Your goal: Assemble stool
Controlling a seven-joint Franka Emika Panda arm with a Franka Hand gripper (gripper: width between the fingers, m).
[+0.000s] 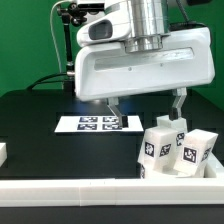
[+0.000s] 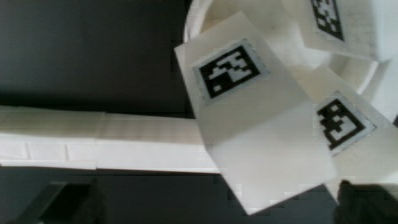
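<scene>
The gripper [image 1: 146, 107], its jaws wide and empty, could bump the white plastic block legs [image 1: 175, 148] at five o'clock and tip them.

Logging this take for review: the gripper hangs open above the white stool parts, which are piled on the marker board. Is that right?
Not quite. The gripper does hang open above the stool parts, but the exterior view shows them clustered on the black table beside the white border rail, toward that view's right. The marker board lies apart from them and carries nothing.
</scene>
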